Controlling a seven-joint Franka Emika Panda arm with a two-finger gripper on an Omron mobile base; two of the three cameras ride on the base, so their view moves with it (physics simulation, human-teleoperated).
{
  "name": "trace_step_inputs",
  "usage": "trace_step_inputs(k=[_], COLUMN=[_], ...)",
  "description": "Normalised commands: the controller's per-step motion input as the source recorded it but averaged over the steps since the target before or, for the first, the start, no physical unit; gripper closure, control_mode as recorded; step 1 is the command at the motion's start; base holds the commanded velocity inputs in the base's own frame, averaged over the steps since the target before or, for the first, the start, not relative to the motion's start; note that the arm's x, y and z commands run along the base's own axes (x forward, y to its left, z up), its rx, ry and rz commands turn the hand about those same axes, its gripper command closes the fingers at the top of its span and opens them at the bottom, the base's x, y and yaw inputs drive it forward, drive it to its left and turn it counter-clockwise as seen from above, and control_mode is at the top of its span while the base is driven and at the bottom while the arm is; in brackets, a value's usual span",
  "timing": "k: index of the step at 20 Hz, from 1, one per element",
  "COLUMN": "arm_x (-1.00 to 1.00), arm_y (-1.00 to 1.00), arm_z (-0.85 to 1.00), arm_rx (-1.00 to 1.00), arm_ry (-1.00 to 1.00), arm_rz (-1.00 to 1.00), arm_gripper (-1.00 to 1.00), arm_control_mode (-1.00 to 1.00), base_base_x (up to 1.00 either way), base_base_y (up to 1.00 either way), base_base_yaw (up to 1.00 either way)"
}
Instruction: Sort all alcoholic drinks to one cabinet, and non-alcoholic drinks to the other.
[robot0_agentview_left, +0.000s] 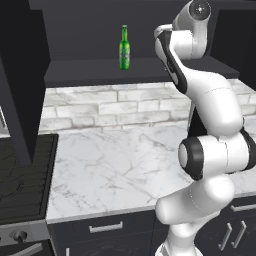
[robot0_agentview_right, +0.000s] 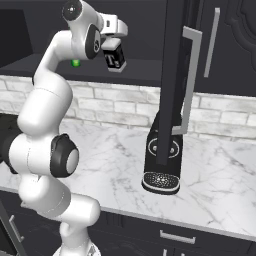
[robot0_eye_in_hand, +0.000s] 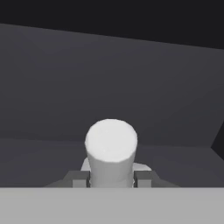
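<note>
A slim green beer bottle (robot0_agentview_left: 124, 47) stands upright on the shelf of the open dark wall cabinet (robot0_agentview_left: 90, 71); a green patch of the beer bottle (robot0_agentview_right: 75, 63) peeks out behind my arm. My gripper (robot0_agentview_right: 114, 53) is raised to shelf height and shut on the squat pale bottle (robot0_agentview_right: 115, 60), whose black label with a white mark faces the right base camera. In the hand view the pale bottle (robot0_eye_in_hand: 111, 146) rises between my fingertips (robot0_eye_in_hand: 80, 179), held by the gripper (robot0_eye_in_hand: 111, 178) over the cabinet's grey shelf (robot0_eye_in_hand: 39, 151). The non-alcoholic drinks are out of view.
An open cabinet door (robot0_agentview_right: 172, 75) with a long silver handle (robot0_agentview_right: 190, 80) hangs right of the gripper. A black-and-silver coffee machine (robot0_agentview_right: 162, 162) stands on the marble counter (robot0_agentview_left: 120, 160) beneath it. Another open door (robot0_agentview_left: 17, 100) hangs left, above a stove (robot0_agentview_left: 22, 175).
</note>
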Motion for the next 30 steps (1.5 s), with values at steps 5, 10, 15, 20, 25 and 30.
trace_step_inputs(k=[5,10,15,20,25,30], arm_x=[0.07,0.04,0.04,0.03,0.04,0.01], arm_y=[0.00,0.00,0.00,0.00,0.00,0.00], arm_z=[-0.04,-0.03,-0.04,-0.04,-0.05,-0.03], arm_rx=[0.00,0.00,0.00,0.00,0.00,0.00], arm_ry=[0.00,0.00,-0.01,-0.01,-0.02,-0.03], arm_rz=[0.00,0.00,0.00,0.00,0.00,0.00], arm_gripper=[1.00,-1.00,-1.00,-1.00,-1.00,-1.00], arm_control_mode=[-1.00,-1.00,-1.00,-1.00,-1.00,-1.00], base_base_x=[0.00,0.00,0.00,0.00,0.00,0.00], base_base_y=[0.00,0.00,0.00,0.00,0.00,0.00], base_base_yaw=[0.00,0.00,0.00,0.00,0.00,0.00])
